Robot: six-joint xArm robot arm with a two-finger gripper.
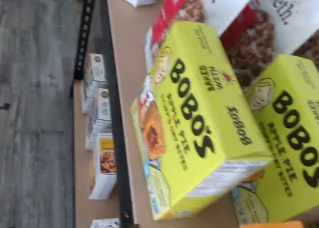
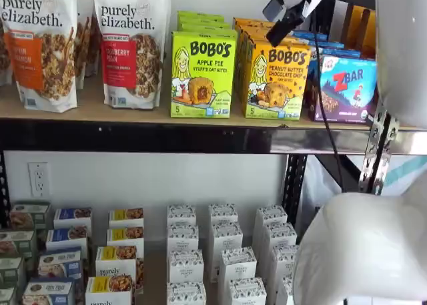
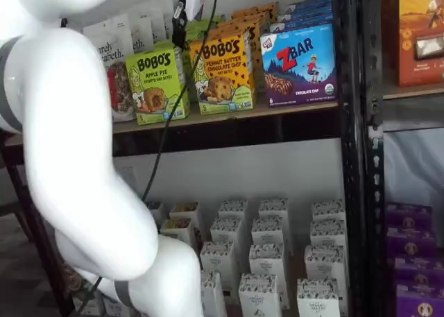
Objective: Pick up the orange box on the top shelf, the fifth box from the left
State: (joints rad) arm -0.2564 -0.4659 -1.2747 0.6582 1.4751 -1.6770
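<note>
Hovering above the top shelf [image 2: 133,111], the gripper [image 2: 283,26] hung at the upper edge of a shelf view, over the seam between the lime-green Bobo's apple pie box [image 2: 203,73] and the orange box [image 2: 277,80] — side-on there, yet its fingers stood apart. The orange box stood upright at the shelf's front edge, touching the ZBar box [image 2: 347,88] on its other side. Doing this well probably meant shifting squarely over the orange carton — the wrist view showed mostly apple pie boxes — before descending.
</note>
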